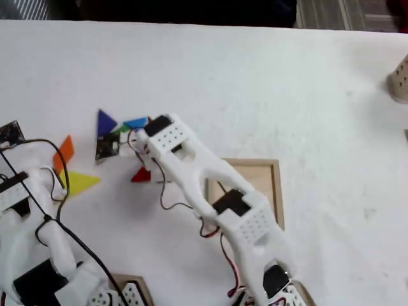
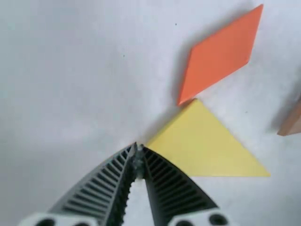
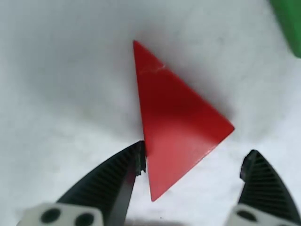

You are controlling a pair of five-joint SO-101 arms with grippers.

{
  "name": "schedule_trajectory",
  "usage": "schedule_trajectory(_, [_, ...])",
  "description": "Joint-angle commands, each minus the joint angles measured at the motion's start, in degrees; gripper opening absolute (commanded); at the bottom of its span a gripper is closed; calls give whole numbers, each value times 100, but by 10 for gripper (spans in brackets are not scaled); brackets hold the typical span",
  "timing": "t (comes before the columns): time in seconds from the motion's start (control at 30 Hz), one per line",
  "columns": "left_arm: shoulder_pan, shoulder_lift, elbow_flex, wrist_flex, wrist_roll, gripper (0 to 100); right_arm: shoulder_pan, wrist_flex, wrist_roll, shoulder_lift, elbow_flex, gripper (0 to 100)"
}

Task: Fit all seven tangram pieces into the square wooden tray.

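The right hand [image 3: 195,162] is spread wide and straddling the red triangle [image 3: 174,122], which lies flat on the white surface [image 3: 61,94]. One finger [image 3: 117,181] touches the triangle's long edge, and the other stands off past the square corner. That long edge runs straight out away from the hand, with the square corner poking sideways at the free finger.

Best guess: closing right now pinches an edge against a point, so the piece could spin out. Better to drop low, centre up and squeeze slowly.

The left hand [image 2: 137,157] is pressed together and holding nothing, tips just beside a corner of the yellow triangle [image 2: 202,146]. From above, the red triangle sits around 9 o'clock of the wooden tray [image 1: 275,185], and the yellow triangle is farther out, at 9 o'clock again.
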Motion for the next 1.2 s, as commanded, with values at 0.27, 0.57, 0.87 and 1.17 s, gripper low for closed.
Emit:
schedule_trajectory(0.27, [154,-22,-185,-44,26,23,40,1323,62,154,-1741,320])
schedule_trajectory(0.57, [154,-22,-185,-44,26,23,-31,1024,62,822,-1978,320])
schedule_trajectory(0.87, [154,-22,-185,-44,26,23,-13,708,70,1191,-1987,320])
schedule_trajectory(1.17, [154,-22,-185,-44,26,23,-48,778,-176,1534,-2259,319])
